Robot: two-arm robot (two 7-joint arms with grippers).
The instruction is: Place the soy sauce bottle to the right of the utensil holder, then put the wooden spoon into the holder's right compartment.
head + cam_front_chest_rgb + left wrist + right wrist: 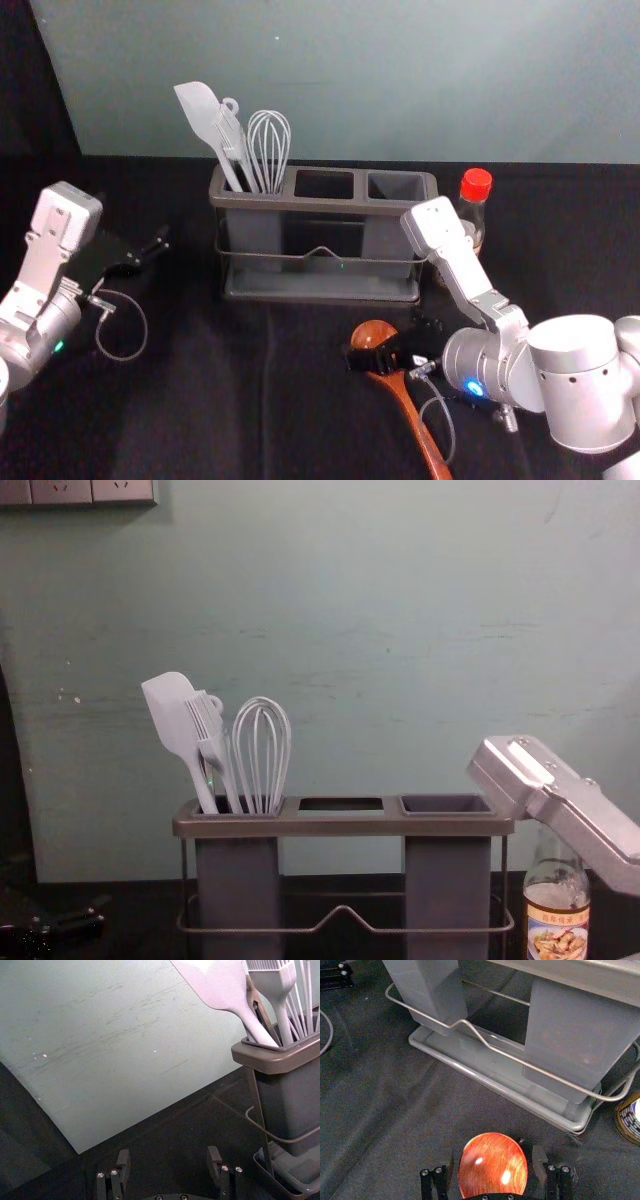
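Observation:
The right gripper (372,358) is low over the wooden spoon (415,425), which lies on the table in front of the holder, bowl toward it. In the right wrist view the right gripper (492,1172) is open, its fingers apart on either side of the spoon's bowl (492,1162). The soy sauce bottle (474,200), red-capped, stands just right of the utensil holder (320,204); in the chest view the arm partly covers the bottle (557,920). The holder's right compartment (446,804) has no utensil. The left gripper (150,250) is parked left of the holder, open in the left wrist view (169,1162).
A white spatula (205,118), a brush and a whisk (268,145) stand in the holder's left compartment. The holder's wire rail and lower tray (485,1077) lie just beyond the spoon's bowl. A wall (350,630) rises behind the table.

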